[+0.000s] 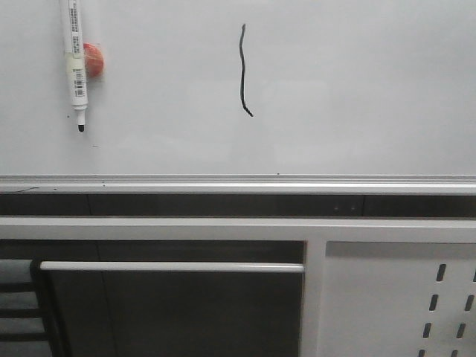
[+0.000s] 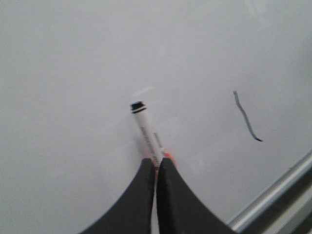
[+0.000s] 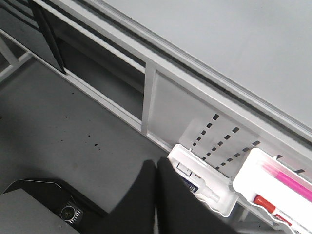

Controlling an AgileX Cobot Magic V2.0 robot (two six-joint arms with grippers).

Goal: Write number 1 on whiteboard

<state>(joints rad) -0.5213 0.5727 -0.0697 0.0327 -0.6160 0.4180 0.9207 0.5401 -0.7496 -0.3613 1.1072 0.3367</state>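
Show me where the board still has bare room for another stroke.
Bare whiteboard runs right of the 1 down to the rail. A narrower patch lies between the 1 and the marker. The marker's side, at the left gripper, is crowded.

Grey floor (image 3: 73, 141), speckled with dark spots. White frame (image 3: 112, 105) stands on it on the far side; black device (image 3: 48, 204) at near left.

Number 1 (image 1: 243, 71) on the whiteboard (image 1: 357, 89), marker pen (image 1: 76, 67) well left of it.
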